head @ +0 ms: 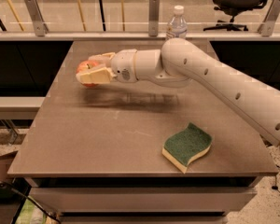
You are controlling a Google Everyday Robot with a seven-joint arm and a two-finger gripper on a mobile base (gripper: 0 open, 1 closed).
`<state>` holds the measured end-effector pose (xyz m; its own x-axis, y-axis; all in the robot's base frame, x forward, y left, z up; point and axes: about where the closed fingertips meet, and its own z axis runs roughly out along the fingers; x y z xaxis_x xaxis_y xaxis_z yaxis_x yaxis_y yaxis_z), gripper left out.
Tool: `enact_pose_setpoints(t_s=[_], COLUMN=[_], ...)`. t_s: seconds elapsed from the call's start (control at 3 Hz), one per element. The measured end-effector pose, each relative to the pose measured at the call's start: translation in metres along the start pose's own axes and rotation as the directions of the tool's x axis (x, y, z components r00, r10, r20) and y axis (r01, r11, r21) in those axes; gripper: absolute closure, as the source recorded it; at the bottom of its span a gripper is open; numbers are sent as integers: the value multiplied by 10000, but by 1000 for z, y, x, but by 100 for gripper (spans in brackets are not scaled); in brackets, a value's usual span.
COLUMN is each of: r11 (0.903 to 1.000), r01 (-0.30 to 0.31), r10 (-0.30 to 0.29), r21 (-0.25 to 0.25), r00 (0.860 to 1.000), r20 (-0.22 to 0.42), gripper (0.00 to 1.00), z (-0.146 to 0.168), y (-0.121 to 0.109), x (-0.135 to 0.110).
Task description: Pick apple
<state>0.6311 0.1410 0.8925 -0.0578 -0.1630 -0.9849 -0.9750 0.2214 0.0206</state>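
The red apple [87, 66] with yellowish patches sits between the fingers of my gripper [94, 68] at the left of the table [112, 129]. The gripper is shut on the apple and holds it a little above the tabletop; a shadow lies on the table below it. My white arm reaches in from the right edge, across the table's middle. The near finger [95, 75] covers the apple's lower front.
A green sponge [187, 145] with a yellow underside lies near the table's front right. A clear water bottle [177, 24] stands at the table's back edge, behind my arm. A railing and an office chair [240, 1] are beyond the table.
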Motion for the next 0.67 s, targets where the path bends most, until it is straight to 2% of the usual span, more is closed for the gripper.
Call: enact_pose_setpoints(t_s=[0.33,0.67], r11=[9999,9993], r01=[94,235], r10=[-95,-231], r21=[34,275], r00=[9998,9996], r20=[168,-138], gripper=[100,100], z=[-5,-12], y=[-6,-9], x=[-20,-40])
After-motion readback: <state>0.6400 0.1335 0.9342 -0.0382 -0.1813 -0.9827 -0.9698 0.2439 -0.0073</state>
